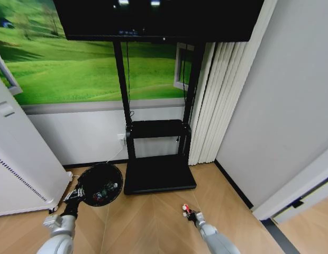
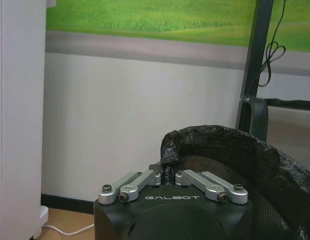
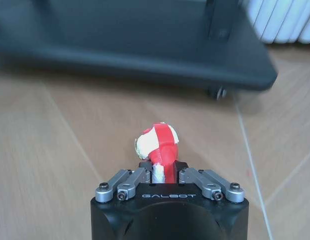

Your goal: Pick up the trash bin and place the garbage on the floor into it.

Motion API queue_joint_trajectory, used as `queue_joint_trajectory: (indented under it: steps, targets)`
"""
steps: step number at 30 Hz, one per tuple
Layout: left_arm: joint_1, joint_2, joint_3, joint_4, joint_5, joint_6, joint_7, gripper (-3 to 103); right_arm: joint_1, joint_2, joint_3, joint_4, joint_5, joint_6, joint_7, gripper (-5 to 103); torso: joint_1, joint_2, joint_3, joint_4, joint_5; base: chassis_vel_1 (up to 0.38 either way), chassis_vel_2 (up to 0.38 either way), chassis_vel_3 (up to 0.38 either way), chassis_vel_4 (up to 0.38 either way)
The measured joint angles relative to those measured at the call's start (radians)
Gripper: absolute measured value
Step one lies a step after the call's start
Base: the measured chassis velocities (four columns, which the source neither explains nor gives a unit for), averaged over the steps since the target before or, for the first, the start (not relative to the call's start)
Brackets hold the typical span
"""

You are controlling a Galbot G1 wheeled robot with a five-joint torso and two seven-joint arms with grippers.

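Trash bin [image 1: 100,184], black, round, mesh-sided with a dark liner folded over the rim, is hanging at the lower left of the head view, just above the wooden floor [image 1: 153,222] and beside the tall white appliance [image 1: 21,169]. Left gripper [image 1: 73,196] is pinching the bin's near rim, jaws closed tight on the liner edge; in the left wrist view the gripper [image 2: 167,176] is clamping that crumpled rim, with the bin [image 2: 235,170] spreading away behind it. Inside the bin, small pieces of garbage [image 1: 106,190] are lying, green and red bits showing, too small to sort. Black stand base [image 1: 158,173] is sitting centre, against the wall. Right gripper [image 1: 188,212] is hovering low over the floor in front of the base, near its right front corner, jaws closed on the red-and-white packet [image 3: 157,145], which is sticking out past the fingertips [image 3: 167,170], clear of the floor.
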Motion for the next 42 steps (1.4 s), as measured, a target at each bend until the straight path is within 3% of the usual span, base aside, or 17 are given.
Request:
queue_joint_trajectory:
  steps: [5, 14, 16, 28, 36, 42]
  targets:
    - [-0.039, -0.014, 0.055, 0.069, 0.029, -0.005, 0.002, 7, -0.058, -0.064, -0.007, 0.168, 0.120, 0.033, -0.003, 21, 0.000, 0.000, 0.000, 0.0000, -0.0001, 0.000, 0.000, 0.000, 0.000]
    - [-0.076, -0.039, 0.097, 0.157, 0.062, -0.016, 0.008, 7, -0.103, -0.172, 0.023, 0.339, 0.220, 0.095, 0.007, 21, 0.000, 0.000, 0.000, 0.0000, 0.0002, 0.000, 0.000, 0.000, 0.000]
    - [-0.101, -0.042, 0.117, 0.186, 0.067, -0.017, 0.008, 7, -0.138, -0.219, 0.032, 0.445, 0.248, 0.120, 0.008, 21, 0.000, 0.000, 0.000, -0.0001, 0.0003, 0.000, 0.000, 0.000, 0.000]
    - [-0.197, -0.049, 0.170, 0.263, 0.069, -0.013, 0.004, 7, -0.301, -0.356, 0.093, 0.872, 0.318, 0.154, -0.030, 21, 0.000, 0.000, 0.000, -0.0003, 0.0000, 0.000, 0.000, 0.000, 0.000]
    - [-0.222, -0.052, 0.184, 0.286, 0.070, -0.013, 0.004, 7, -0.337, -0.376, 0.089, 0.952, 0.326, 0.173, -0.064, 21, 0.000, 0.000, 0.000, 0.0001, 0.0003, 0.000, 0.000, 0.000, 0.000]
    - [-0.302, -0.079, 0.230, 0.346, 0.072, -0.013, 0.003, 7, -0.401, -0.397, 0.037, 1.159, 0.311, 0.154, -0.119, 21, 0.000, 0.000, 0.000, -0.0001, -0.0002, 0.000, 0.000, 0.000, 0.000]
